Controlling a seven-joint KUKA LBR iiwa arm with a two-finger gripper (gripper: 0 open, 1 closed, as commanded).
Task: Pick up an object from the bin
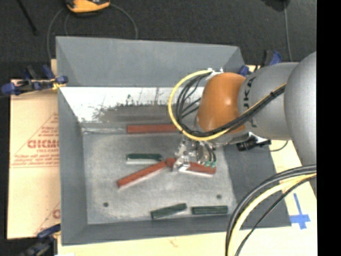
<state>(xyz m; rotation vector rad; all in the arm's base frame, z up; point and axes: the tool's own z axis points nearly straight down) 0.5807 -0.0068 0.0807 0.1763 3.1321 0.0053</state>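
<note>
The KUKA arm [277, 100] sits highest, nearest the lens, coming in over the bin's right wall w/ its orange wrist cover [221, 105] and looped yellow-black cables [178, 97]. The gripper [187, 159] hangs down from the cover to the floor, right of ctr; whether it's apart or closed can't be told.

The grey metal bin [144, 57] has sloped walls and a scuffed flat floor.

The long red-brown stick [141, 176] is the biggest item. It lies diagonally across mid-floor, low end toward the front-left corner, high end right at the gripper. That end is what the gripper is over, apparently touching.

A second red-brown stick [151, 128] lies flat along the foot of the back wall.

There are three dark green sticks. One [144, 157] is just behind the long stick's middle. Two lie end to end near the front wall: the left one [168, 212] is slightly tilted, the right one [209, 210] is level.

A short red piece w/ green tip [202, 168] lies just beside the gripper, on its right-wall side.
</note>
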